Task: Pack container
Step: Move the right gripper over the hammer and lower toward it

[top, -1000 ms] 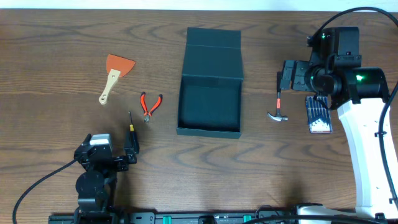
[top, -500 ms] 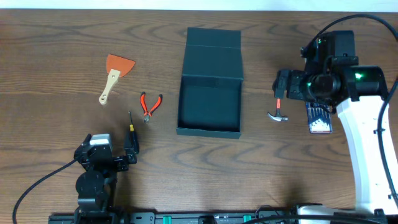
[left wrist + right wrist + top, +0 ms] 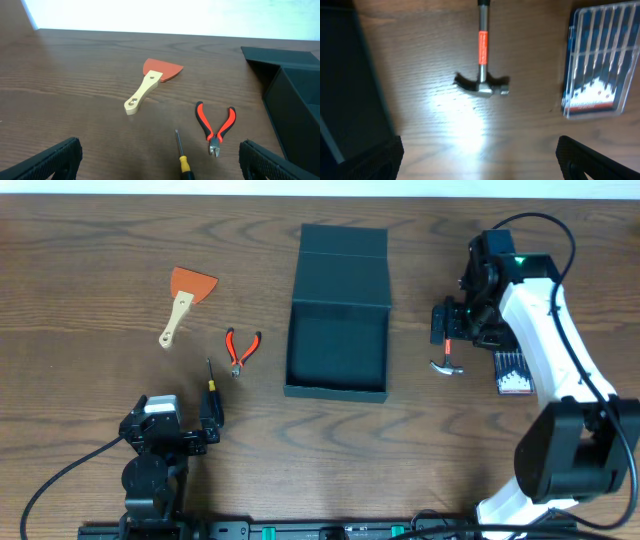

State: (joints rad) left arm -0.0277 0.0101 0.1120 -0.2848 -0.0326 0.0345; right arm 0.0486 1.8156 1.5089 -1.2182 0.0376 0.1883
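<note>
The container [image 3: 334,391] is a dark teal-black box standing open at mid-table, its flap lid laid back toward the far edge. In the left wrist view the container [image 3: 292,107] fills the right side; in the right wrist view the container [image 3: 342,75] is at the left. My right gripper [image 3: 438,325] is open over a small hammer [image 3: 447,354] with a red-banded handle, right of the box. The hammer [image 3: 481,65] lies ahead of my open right gripper [image 3: 480,157]. My left gripper [image 3: 211,412] is open near the front edge, nothing between its fingers.
A blue drill-bit case [image 3: 513,372] lies right of the hammer, partly under the right arm. Left of the box are red-handled pliers [image 3: 241,348], a yellow-and-black screwdriver [image 3: 211,380] and an orange scraper [image 3: 185,300] with a wooden handle.
The right arm has come down and turned, bringing its gripper lower above the hammer. The left arm has not moved.
</note>
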